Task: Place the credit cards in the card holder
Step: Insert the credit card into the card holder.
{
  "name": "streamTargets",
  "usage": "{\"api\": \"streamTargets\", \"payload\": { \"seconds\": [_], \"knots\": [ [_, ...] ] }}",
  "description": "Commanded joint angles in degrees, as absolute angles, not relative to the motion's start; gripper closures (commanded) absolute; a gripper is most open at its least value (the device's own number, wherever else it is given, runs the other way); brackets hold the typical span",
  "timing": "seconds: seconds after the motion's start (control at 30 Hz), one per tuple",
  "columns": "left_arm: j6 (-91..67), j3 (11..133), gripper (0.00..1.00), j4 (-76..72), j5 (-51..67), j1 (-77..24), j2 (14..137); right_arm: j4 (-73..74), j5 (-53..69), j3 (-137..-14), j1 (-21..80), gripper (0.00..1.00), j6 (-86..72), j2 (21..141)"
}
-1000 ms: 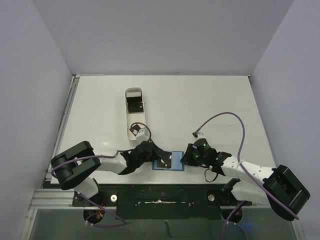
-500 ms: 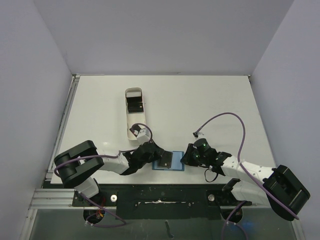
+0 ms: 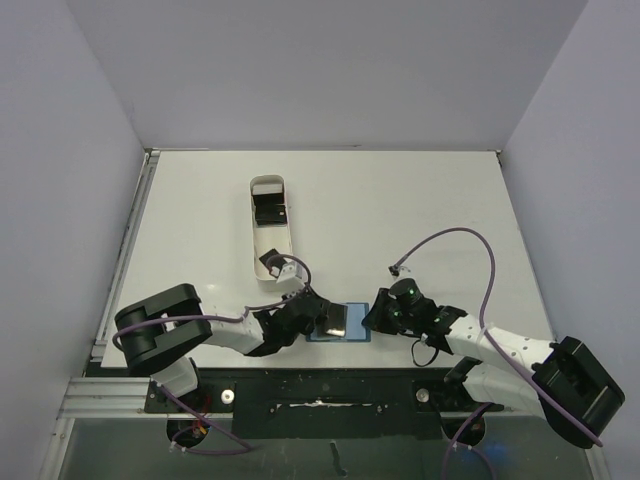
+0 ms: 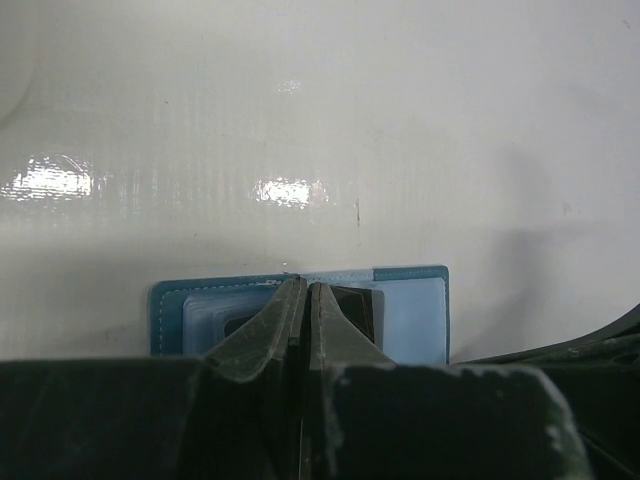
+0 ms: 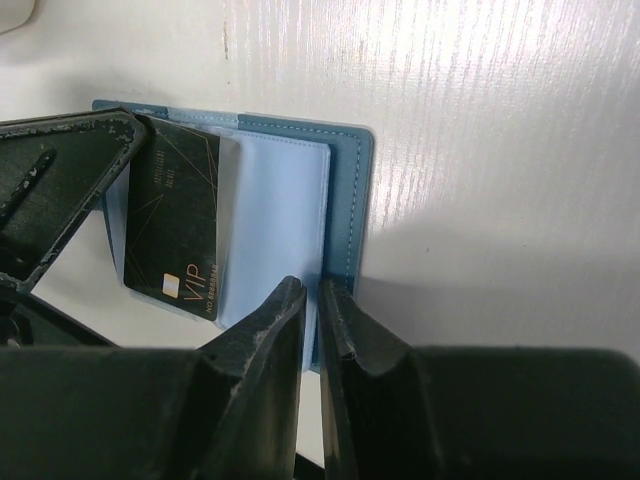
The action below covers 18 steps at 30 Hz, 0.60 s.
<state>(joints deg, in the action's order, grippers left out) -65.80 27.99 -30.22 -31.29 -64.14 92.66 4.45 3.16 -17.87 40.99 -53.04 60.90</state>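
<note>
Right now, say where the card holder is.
In the top view the card holder lies open at the table's near edge, between the left gripper, holding a credit card, and the right gripper.

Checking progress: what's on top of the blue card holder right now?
One black card, held in the left tool, sits tilted over the open card holder. The tool covers one corner, so whether it's in a pocket can't be seen.
</note>
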Motion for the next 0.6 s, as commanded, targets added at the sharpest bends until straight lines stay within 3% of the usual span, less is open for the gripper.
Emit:
{"api": "streamTargets", "payload": {
  "seconds": [0.0, 0.57],
  "knots": [
    [-67.3, 29.7, 1.00, -27.8, -34.8, -64.9, 93.9, 2.4, 2.5, -17.8, 41.6, 0.87, -54.3, 60.1],
    [-69.0, 32.9, 1.00, -25.0, -44.8, -70.5, 95.7, -1.7, 3.2, -15.5, 42.2, 0.88, -59.4, 60.5]
  ]
}}
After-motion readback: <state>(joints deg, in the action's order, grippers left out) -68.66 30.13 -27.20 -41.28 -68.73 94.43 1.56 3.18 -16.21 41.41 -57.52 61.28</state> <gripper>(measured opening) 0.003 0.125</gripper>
